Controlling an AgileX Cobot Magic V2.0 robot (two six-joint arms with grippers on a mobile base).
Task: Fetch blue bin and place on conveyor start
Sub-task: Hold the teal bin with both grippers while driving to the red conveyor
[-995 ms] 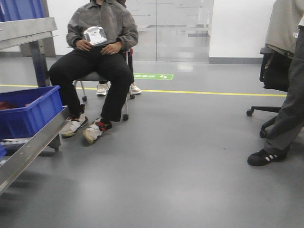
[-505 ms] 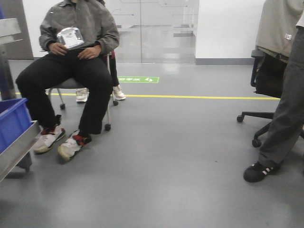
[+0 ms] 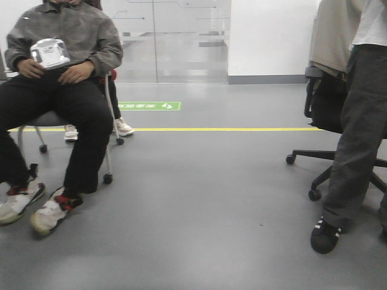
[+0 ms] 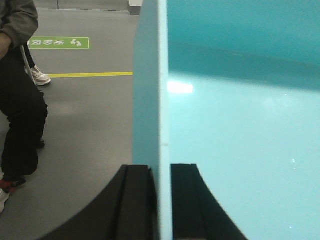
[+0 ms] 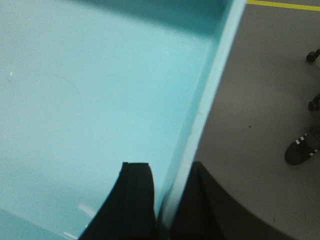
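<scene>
**A:** Where is the blue bin?

**B:** Carried between both arms, off the floor. The left tool is clamped on the left wall, one finger outside and one inside. The right tool pinches the right wall the same way. Both jaws are narrowed to wall thickness and touch nothing but the rim and wall.

**A:** Axis?

**B:** Each gripped wall runs straight ahead from its wrist camera, so the tub spans crosswise between the arms. Neither arm is nearer. I cannot tell which side is the long one.

**A:** Conveyor start?

**B:** Not in any view. Ahead there is only floor, a seated person on the left and a standing person on the right.

**A:** Judgement?

**B:** Fetch done, placing not yet. The belt's bearing is unknown, and both tools must keep level until it shows.
</scene>
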